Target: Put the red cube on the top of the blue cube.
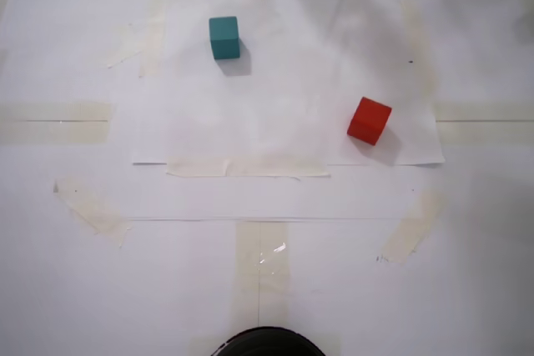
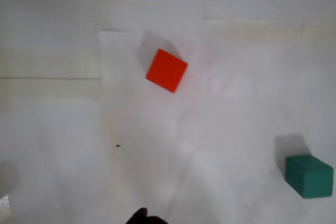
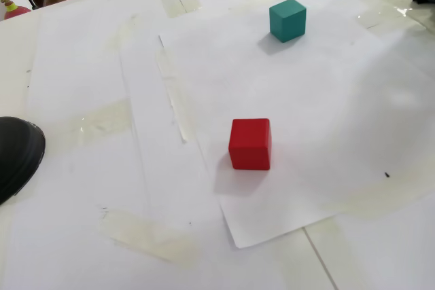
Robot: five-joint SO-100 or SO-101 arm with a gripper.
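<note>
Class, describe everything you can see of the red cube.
The red cube is small, plain and bright red with matte faces and crisp edges. It sits flat on one face on a white paper sheet, turned at an angle to the sheet's edges in the wrist view. Nothing but the paper touches it; the teal cube stands well apart, and no gripper holds it.

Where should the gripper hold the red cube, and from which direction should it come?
Probably from above, closing on two opposite side faces of the red cube. It sits flat, turned askew in the wrist view, so the wrist should rotate to match. The blue cube stands well apart.
</note>
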